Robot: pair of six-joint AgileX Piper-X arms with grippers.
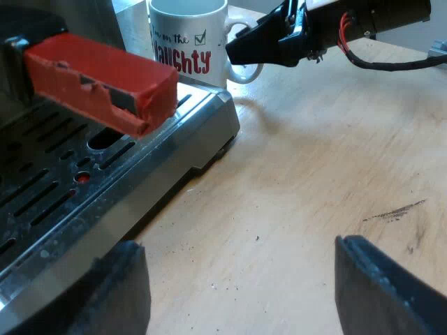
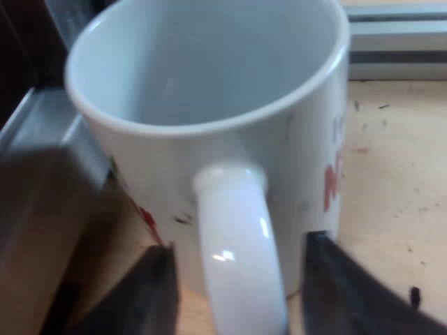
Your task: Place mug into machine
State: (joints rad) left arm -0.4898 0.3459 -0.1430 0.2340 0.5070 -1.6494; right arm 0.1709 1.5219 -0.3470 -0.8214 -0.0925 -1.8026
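A white mug (image 1: 187, 40) with red lettering stands upright at the far corner of the espresso machine's metal drip tray (image 1: 105, 192); whether its base rests on the tray or the table is unclear. Up close the mug (image 2: 209, 91) is empty. My right gripper (image 2: 241, 296) is open, its fingers (image 2: 143, 296) on both sides of the mug's handle (image 2: 237, 237) with small gaps. From the left wrist view, the right gripper (image 1: 262, 43) reaches to the mug's handle. My left gripper (image 1: 244, 293) is open over bare table beside the tray, holding nothing.
The holder's red handle end (image 1: 105, 84) juts out over the drip tray from the machine's front. The wooden table (image 1: 328, 174) spreads out beside the machine, with a dark scuff mark (image 1: 394, 211) on it. A pale ledge (image 2: 398, 38) runs behind the mug.
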